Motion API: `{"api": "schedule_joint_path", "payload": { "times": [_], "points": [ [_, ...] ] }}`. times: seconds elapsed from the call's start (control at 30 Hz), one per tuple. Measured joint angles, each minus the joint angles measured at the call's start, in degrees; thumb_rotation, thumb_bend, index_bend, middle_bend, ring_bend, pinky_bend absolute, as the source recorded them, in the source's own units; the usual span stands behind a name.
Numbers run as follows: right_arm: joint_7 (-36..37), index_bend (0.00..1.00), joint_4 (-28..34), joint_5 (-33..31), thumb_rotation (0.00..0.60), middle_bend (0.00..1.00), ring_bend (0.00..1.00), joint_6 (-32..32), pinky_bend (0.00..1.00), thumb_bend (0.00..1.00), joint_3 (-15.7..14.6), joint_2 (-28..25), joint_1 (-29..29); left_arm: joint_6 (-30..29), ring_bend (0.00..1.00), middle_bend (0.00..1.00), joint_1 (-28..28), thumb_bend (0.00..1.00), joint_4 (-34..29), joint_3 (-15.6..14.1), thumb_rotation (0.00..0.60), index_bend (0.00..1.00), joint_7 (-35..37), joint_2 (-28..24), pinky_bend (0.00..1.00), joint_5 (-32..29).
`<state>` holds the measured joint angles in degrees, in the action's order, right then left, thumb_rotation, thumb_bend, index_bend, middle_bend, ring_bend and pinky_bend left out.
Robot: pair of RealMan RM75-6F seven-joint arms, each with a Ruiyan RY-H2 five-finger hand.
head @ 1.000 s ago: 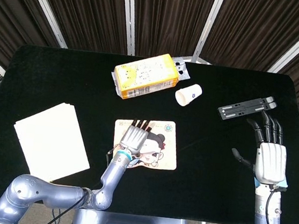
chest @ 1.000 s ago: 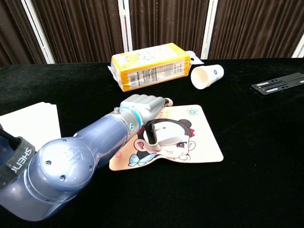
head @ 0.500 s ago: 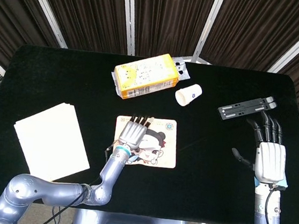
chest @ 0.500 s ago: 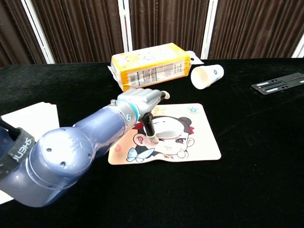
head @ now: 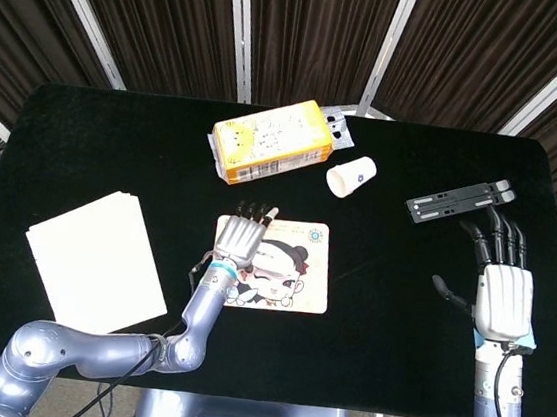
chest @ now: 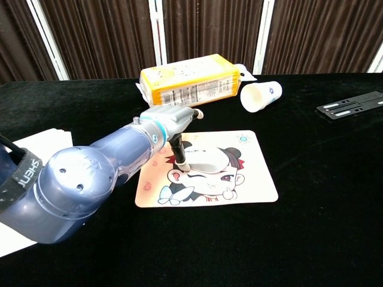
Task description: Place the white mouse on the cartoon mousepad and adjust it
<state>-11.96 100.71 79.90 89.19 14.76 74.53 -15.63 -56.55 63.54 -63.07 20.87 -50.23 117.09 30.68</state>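
Note:
The cartoon mousepad [head: 312, 285] [chest: 254, 179] lies in the middle of the black table. On it, over the cartoon's hair, sits the white mouse [head: 274, 256] [chest: 207, 160]. My left hand [head: 240, 237] [chest: 169, 118] hovers over the pad's far left corner with its fingers stretched out past the pad's far edge. Its thumb points down and touches the mouse's left side; nothing is gripped. My right hand [head: 503, 293] is held open above the table at the far right, holding nothing; the chest view does not show it.
A yellow box [head: 269, 143] [chest: 191, 82] and a tipped paper cup [head: 352, 177] [chest: 260, 95] lie behind the pad. A black bracket [head: 458, 201] [chest: 352, 104] sits at the back right, a white paper stack [head: 96, 260] [chest: 36, 149] at the left.
My left hand has shifted a little toward the pad's far left corner. The pad has turned slightly square to the table. The right hand has not moved.

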Motion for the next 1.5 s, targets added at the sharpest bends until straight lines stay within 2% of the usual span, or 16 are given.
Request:
{"api": "schedule_joint_path", "payload": {
  "times": [0.8,1.5],
  "points": [
    [0.0,0.19,-0.4,-0.1,0.600,0.00,0.00,-0.8,0.00,0.15,-0.1,0.3,0.0,3.7,0.00,0.00,2.3,0.08,7.9,2.3,0.600,0.00,2.4,0.9,0.00,0.7],
    [0.4,0.18,0.2,0.5,0.600,0.00,0.00,-0.5,0.00,0.15,0.3,-0.2,0.1,6.6,0.00,0.00,6.2,0.09,17.3,4.5,0.600,0.00,4.7,4.6,0.00,2.6]
  ]
}}
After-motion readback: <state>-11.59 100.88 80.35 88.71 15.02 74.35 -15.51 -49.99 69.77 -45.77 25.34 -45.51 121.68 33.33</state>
